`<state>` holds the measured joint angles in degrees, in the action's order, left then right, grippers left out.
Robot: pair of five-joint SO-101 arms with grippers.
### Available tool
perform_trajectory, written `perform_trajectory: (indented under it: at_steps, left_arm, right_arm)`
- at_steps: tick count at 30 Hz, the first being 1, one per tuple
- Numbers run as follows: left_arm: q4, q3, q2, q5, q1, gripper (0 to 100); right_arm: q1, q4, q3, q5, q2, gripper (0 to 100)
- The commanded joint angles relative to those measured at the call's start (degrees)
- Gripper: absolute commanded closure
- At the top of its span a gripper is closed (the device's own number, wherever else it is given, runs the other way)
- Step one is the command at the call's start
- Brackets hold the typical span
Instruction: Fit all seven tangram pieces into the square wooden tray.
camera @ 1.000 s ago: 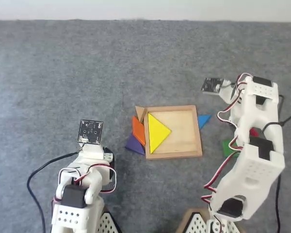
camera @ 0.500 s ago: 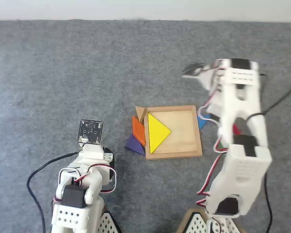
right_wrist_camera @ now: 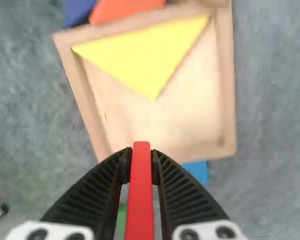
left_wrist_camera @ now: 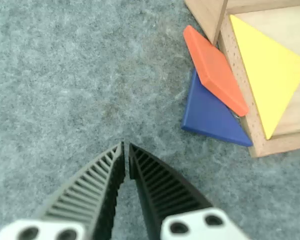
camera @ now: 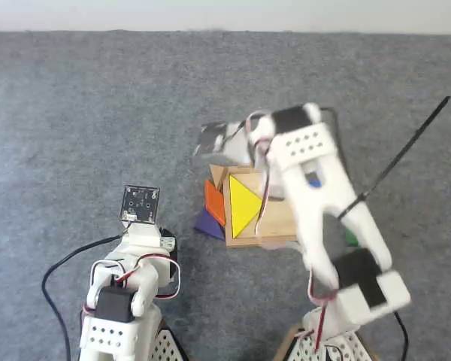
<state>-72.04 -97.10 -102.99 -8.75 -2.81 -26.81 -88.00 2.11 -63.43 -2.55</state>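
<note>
Wooden tray [camera: 244, 241] is lying mid-table, holding yellow triangle [camera: 243, 201] at its left. Right gripper [right_wrist_camera: 140, 152] is hovering over the tray, clamping red piece [right_wrist_camera: 140, 192]. Left gripper [left_wrist_camera: 126, 148], near-left, is pinching nothing, jaws almost together.

High cam sits far up, looks down on the whole table [camera: 98, 113] & wooden tray [camera: 244, 241]. Each wrist cam sits close behind its own jaws, looking past them; tray lies ahead of both. All 3 see the yellow piece [camera: 244, 203].
</note>
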Motion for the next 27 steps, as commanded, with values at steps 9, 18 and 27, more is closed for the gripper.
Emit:
perform_trajectory:
  at_steps: [9, 18, 27]
  left_arm:
    - [-0.4, 0.7, -1.1, 0.4, 0.3, 99]
    - [-0.4, 0.7, -1.1, 0.4, 0.3, 99]
    - [-0.4, 0.7, -1.1, 0.4, 0.3, 99]
  right_arm:
    - [-9.7, 8.9, 4.7, -12.6, -1.5, 99.1]
    - [-8.8, 2.2, -9.0, -18.5, -17.1, 99.1]
    - [-8.8, -7.3, -15.8, -26.6, -24.3, 99.0]
